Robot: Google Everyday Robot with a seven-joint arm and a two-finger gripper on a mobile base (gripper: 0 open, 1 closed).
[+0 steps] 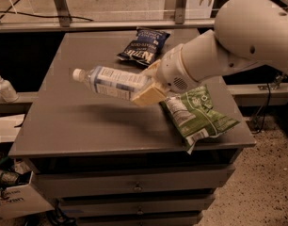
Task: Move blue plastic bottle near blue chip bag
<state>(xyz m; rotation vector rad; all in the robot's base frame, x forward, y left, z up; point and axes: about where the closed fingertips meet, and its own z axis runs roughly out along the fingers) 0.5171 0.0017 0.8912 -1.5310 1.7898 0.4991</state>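
Camera view shows the claw (148, 83) clamped on the base end of the blue plastic bottle (113, 82), holding it clear of the tabletop (87, 126). The bottle's long axis runs cap-first toward 9 o'clock. The blue chip bag (143, 45) lies near, at 12 o'clock from the claw.

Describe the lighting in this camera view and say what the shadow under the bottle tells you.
Camera view: dim, warm brownish light, no harsh glare; the blue plastic bottle, held by the gripper with jaws shut on it above the middle of the table, casts a soft shadow apart from itself, so it likely hangs clear of the surface.
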